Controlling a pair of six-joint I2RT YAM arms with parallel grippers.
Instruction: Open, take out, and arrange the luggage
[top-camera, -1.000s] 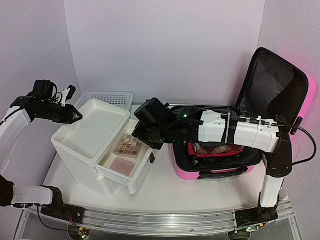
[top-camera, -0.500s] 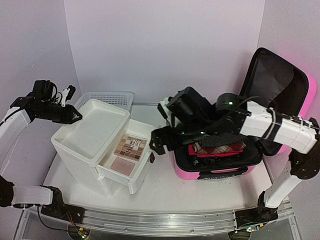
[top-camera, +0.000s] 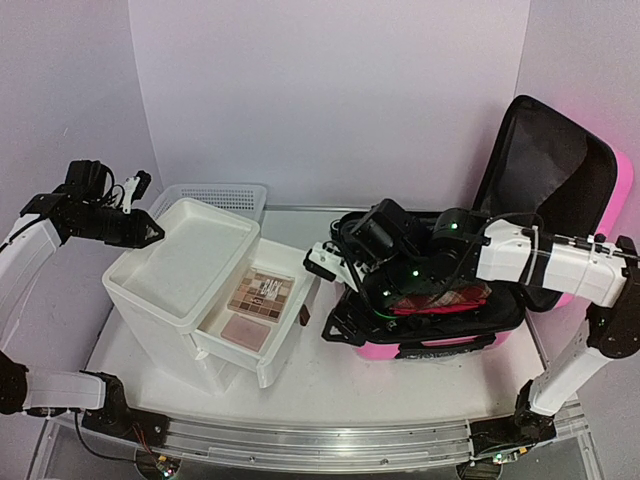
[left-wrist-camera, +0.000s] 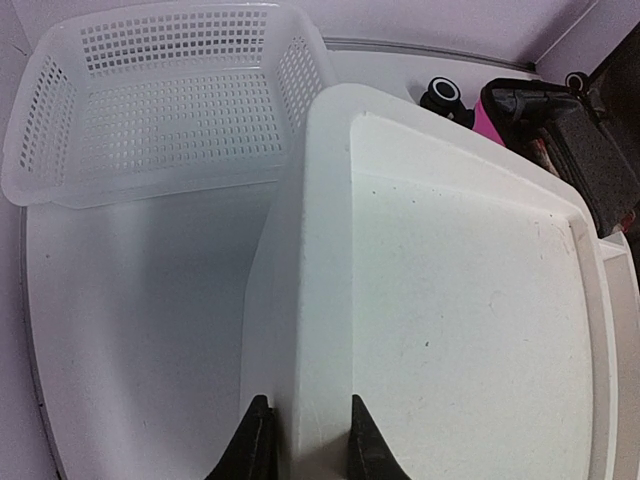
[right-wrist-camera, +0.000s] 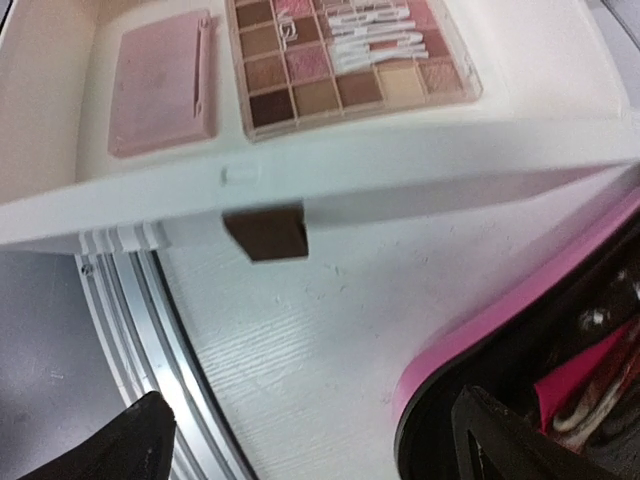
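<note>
The luggage (top-camera: 470, 315) lies open along the table's right edge, lid up. The right gripper (top-camera: 335, 290) (jaws spread wide, empty) hovers just off its left rim, nearer than the left gripper (top-camera: 150, 232), nearly closed on the white drawer unit's rim.

Right gripper (top-camera: 330, 292) withdrawn from over the drawer (top-camera: 262, 347) to the gap between drawer and luggage (top-camera: 470, 345), now low beside the pink shell's left edge. Jaws gone from part-closed to spread wide, nothing between them. Right arm pulled back toward the luggage, forearm now crossing above the open case. Eyeshadow palette (top-camera: 261, 295), earlier partly covered by the gripper, now lying exposed in the drawer beside the pink case (top-camera: 244, 328), released and clear of the fingers.
</note>
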